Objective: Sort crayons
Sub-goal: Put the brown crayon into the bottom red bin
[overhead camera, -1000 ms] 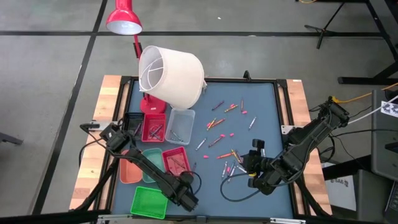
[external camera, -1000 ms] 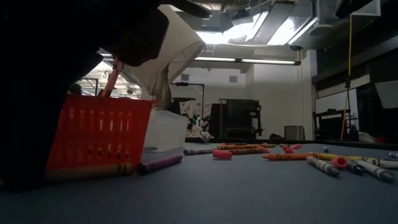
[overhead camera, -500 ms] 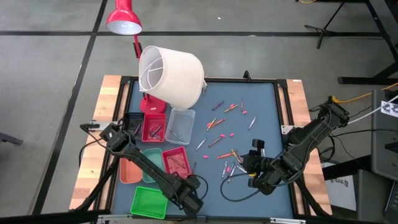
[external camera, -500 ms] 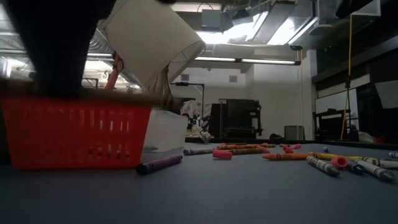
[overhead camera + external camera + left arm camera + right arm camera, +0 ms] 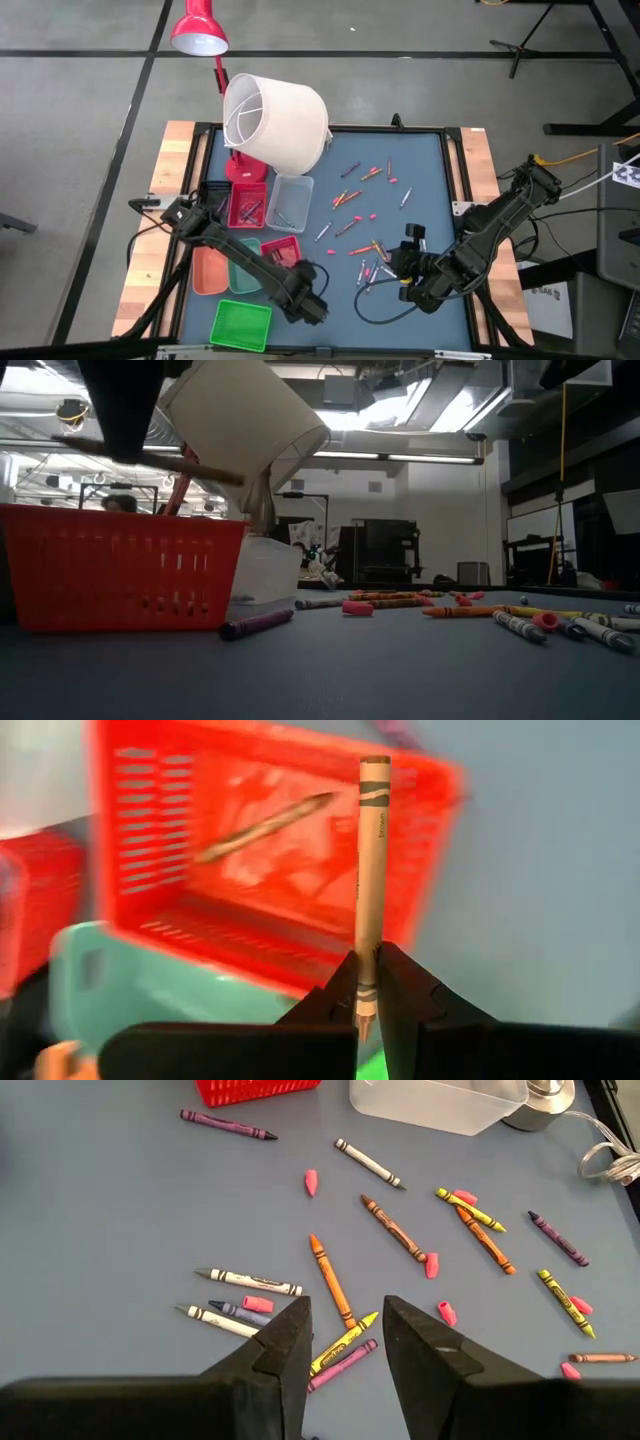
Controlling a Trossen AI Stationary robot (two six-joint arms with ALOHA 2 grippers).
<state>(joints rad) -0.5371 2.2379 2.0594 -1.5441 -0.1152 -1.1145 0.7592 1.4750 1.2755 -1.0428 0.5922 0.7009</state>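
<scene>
One brown paper-wrapped crayon [image 5: 368,880] is pinched tight in the left gripper [image 5: 366,982].
It hangs above the red slotted plastic basket [image 5: 160,860]; the right gripper [image 5: 345,1325] waits, fingers partly apart.

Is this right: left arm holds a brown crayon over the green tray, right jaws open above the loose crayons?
Not quite. The left gripper is shut on the brown crayon, but the left wrist view shows it over the red tray, not the green one. The right gripper is open above the loose crayons, as stated.
</scene>
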